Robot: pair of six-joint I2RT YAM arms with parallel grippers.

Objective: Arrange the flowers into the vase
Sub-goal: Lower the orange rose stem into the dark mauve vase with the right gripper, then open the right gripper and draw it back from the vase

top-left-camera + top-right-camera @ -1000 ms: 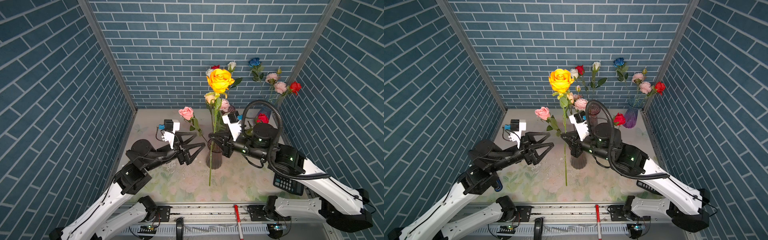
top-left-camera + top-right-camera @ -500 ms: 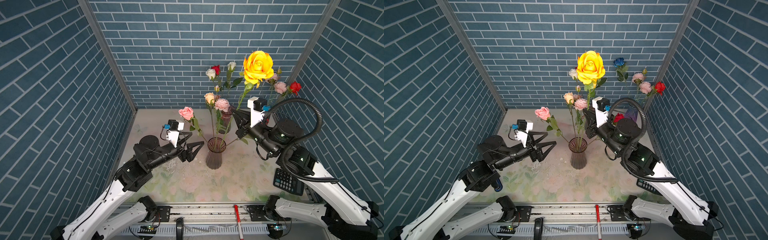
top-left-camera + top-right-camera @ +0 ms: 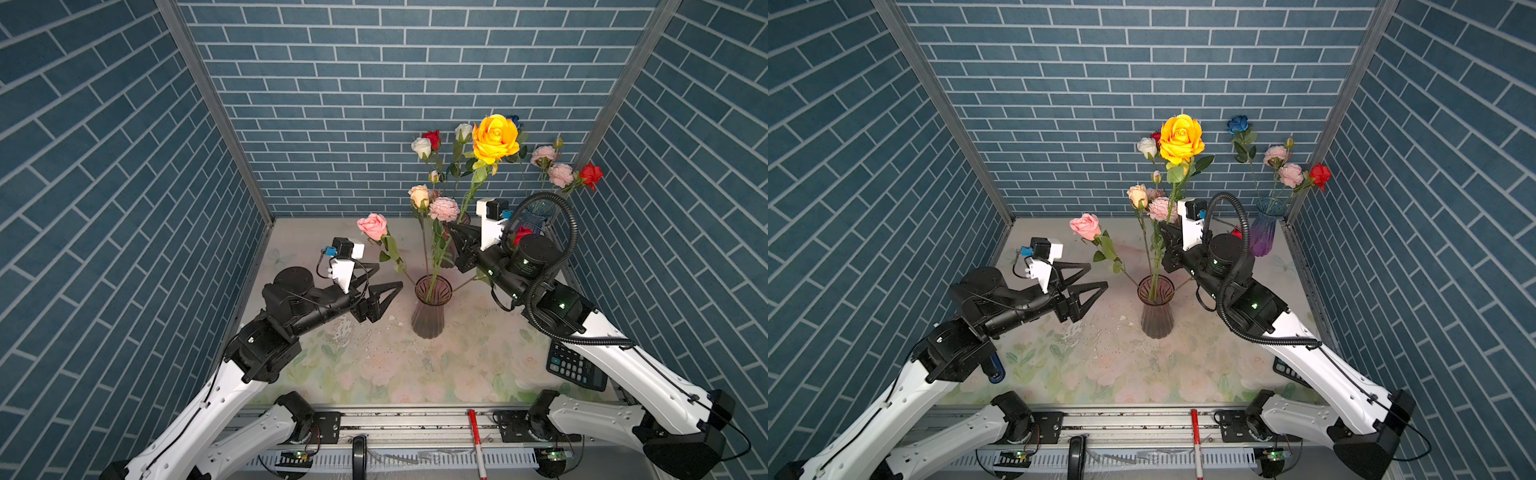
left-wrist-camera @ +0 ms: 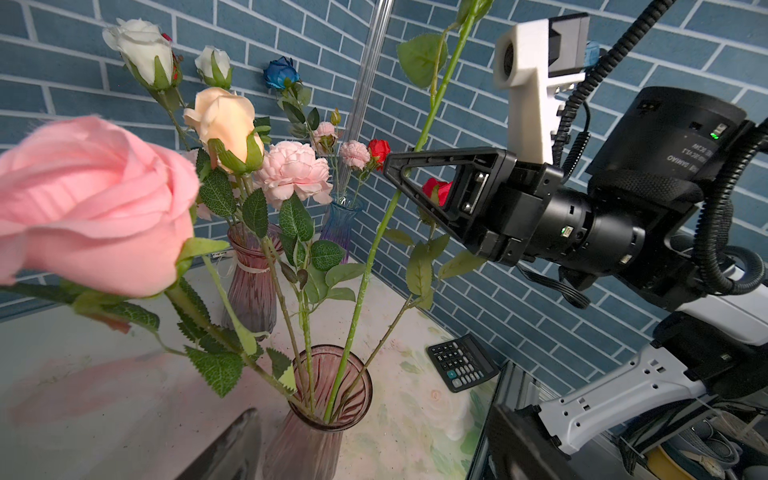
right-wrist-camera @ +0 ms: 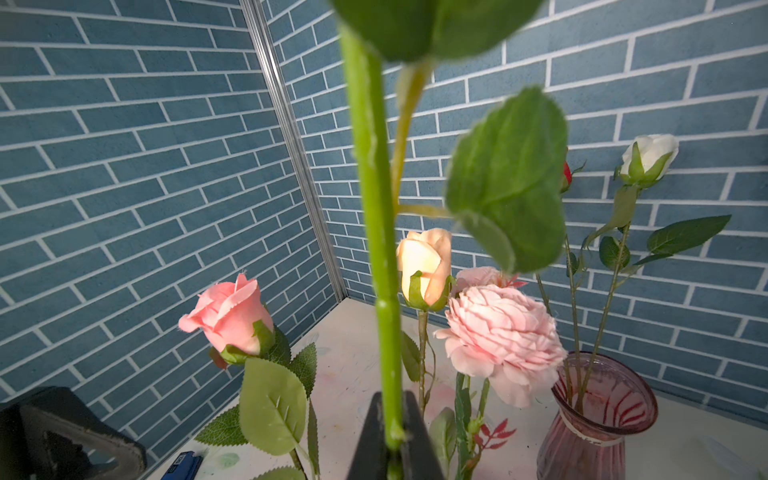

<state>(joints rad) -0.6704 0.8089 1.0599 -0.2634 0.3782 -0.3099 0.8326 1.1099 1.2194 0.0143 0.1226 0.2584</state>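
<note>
orange rose point(image 3: 495, 139) stem is now brought into vase point(image 3: 428, 318) | right gripper point(image 5: 390, 419) clamped on it | left gripper point(image 3: 388, 275) spread, 9 o'clock | release due

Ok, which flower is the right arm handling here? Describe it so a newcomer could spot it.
Start at the smoky glass vase mid-table. The right gripper just above it is shut on one green stem; follow that up to the orange-yellow rose, the biggest bloom and the only one that colour.

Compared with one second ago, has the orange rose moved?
Yes. The orange rose moved right, away from above the front vase; its stem end, earlier hanging outside, is now in the vase mouth.
</note>
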